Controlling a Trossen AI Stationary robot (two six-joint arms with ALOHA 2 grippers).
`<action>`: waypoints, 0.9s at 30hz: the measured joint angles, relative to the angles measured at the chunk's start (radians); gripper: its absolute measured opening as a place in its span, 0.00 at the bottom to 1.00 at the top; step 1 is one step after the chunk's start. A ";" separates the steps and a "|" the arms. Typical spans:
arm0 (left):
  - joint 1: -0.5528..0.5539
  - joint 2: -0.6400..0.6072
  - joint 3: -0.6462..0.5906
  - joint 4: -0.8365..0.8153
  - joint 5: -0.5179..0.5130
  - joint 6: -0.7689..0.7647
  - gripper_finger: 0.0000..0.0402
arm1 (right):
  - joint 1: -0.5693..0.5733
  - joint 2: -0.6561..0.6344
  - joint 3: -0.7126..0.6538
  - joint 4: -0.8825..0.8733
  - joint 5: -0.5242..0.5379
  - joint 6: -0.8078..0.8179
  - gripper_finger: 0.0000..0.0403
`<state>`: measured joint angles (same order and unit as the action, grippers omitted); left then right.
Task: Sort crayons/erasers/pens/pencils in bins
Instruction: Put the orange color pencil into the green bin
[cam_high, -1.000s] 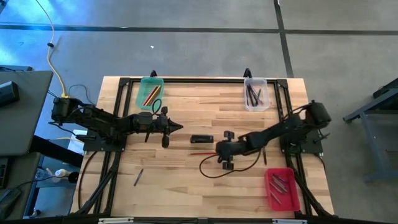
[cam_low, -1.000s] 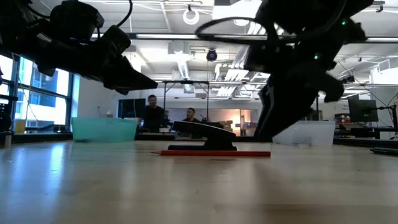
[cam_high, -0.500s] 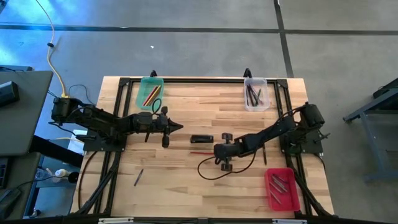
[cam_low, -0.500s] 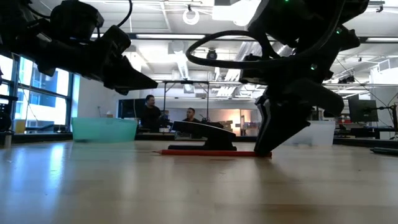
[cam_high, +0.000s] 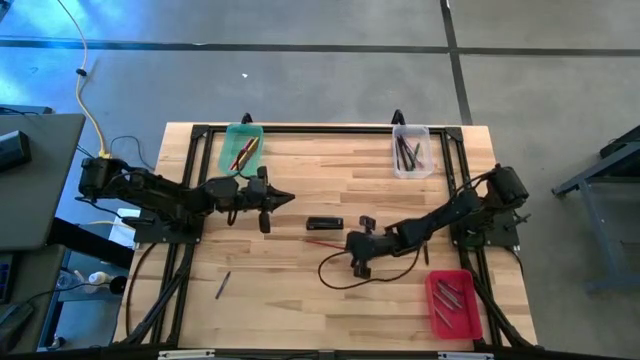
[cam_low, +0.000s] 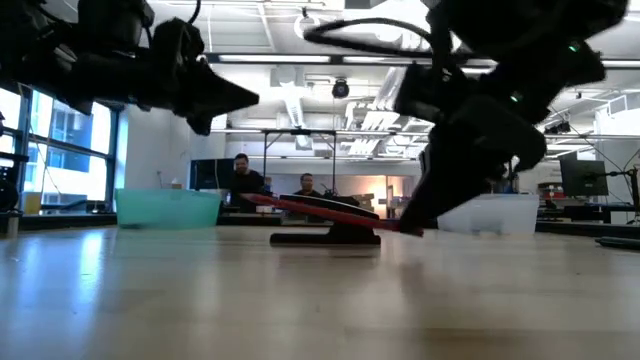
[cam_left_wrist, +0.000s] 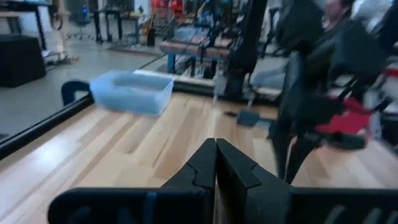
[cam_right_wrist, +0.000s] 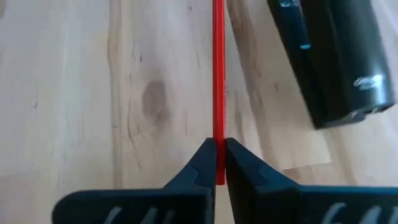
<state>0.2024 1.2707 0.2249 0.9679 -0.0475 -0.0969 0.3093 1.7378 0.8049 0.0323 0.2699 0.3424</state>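
Note:
A thin red pencil (cam_high: 322, 243) is near the table's middle, with my right gripper (cam_high: 346, 243) shut on it. Just beyond it a black oblong object (cam_high: 324, 223) lies flat on the wood. My left gripper (cam_high: 288, 201) hovers shut and holding nothing left of the middle, pointing level toward the table's right. The green bin (cam_high: 241, 150) at the far left holds pencils. The clear bin (cam_high: 411, 150) at the far right holds dark pens. The red bin (cam_high: 452, 303) is at the near right. One dark pen (cam_high: 222, 285) lies on the table at the near left. My right gripper pinches the pencil's right end (cam_right_wrist: 219, 163) between its two fingertips. The fingers slant down from the table's right side and lie along the pencil, which runs on ahead of them. The pencil (cam_low: 330, 212) is lifted off the wood and tilted, its free left end higher.
A black metal frame (cam_high: 320, 129) runs along the table's edges. A dark cable loop (cam_high: 345, 275) hangs by my right arm over the wood. People sit in the room beyond the table's far edge (cam_low: 243, 178).
My right gripper has shut on the red pencil's right end and taken it up. The pencil lay flat on the table before. Now it is clear of the wood, with its free left end tipped upward. My left gripper has tipped up toward level.

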 joint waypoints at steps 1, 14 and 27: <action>0.000 -0.008 0.000 0.008 0.010 -0.005 0.00 | 0.006 0.000 -0.019 0.036 0.010 0.017 0.01; -0.002 -0.144 0.000 0.151 0.115 -0.106 0.02 | 0.032 -0.003 -0.238 0.874 0.163 -0.016 0.01; -0.198 -0.121 0.017 0.304 0.093 -0.059 0.30 | -0.011 -0.004 -0.097 1.145 0.074 -0.213 0.01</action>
<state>0.0040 1.1501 0.2423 1.2723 0.0451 -0.1561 0.2984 1.7340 0.7080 1.1770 0.3443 0.1299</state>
